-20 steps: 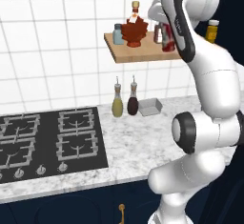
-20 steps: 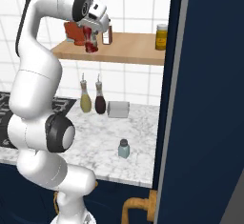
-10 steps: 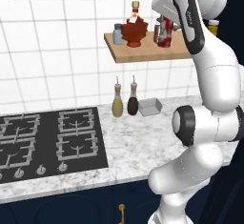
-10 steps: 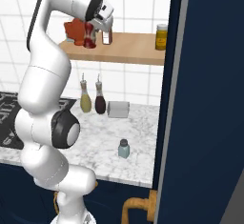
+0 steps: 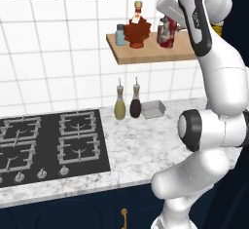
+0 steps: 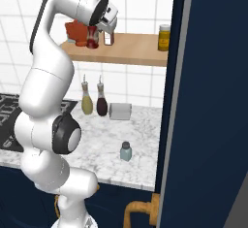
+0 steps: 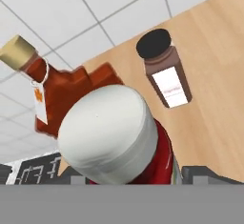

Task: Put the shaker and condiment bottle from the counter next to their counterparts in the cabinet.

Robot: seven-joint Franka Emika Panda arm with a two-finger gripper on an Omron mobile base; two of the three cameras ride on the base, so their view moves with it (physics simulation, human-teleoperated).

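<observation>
the gripper (image 6: 98,34) is clamped around the red ketchup bottle (image 5: 166,33), holding it at the wooden shelf (image 5: 160,55) just beside the leaf-shaped bottle (image 5: 137,30), though i cannot tell whether its base is resting on the board. so the first half looks nearly done, short of letting go. the small blue-grey shaker (image 6: 126,151) stands on the marble counter (image 6: 138,154) untouched, and it is yet to go up beside its twin shaker (image 5: 120,34).
</observation>
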